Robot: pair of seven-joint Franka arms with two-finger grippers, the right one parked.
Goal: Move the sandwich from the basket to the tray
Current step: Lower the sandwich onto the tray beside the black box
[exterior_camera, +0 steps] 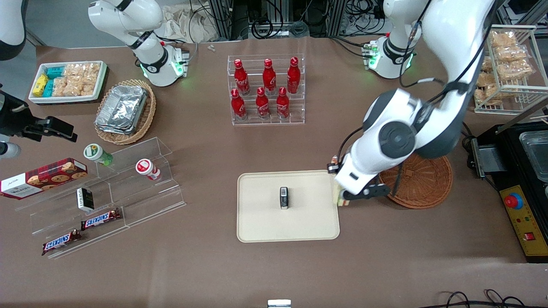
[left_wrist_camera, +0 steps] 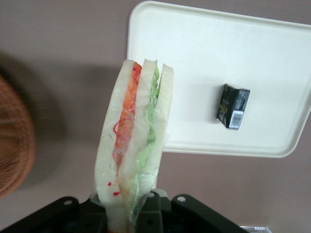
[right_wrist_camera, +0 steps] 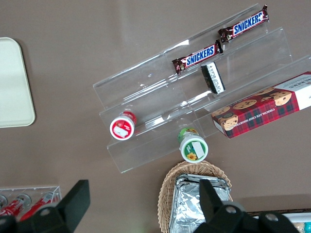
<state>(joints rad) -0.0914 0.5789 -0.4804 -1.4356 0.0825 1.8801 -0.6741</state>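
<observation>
I saw the tray [exterior_camera: 261, 222] holding only a small dark box [exterior_camera: 284, 198] near its middle. The basket [exterior_camera: 428, 188], at the tray's 3 o'clock, looked emptied where visible. Only my wrist camera showed the sandwich [left_wrist_camera: 136, 145] fully, upright, its tip over the tray's edge. The gripper [exterior_camera: 342, 199] pinched the sandwich's base between basket and tray.

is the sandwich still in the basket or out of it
Out. The gripper is shut on the sandwich, holding it in the air between the basket and the tray, at the tray's edge.
</observation>
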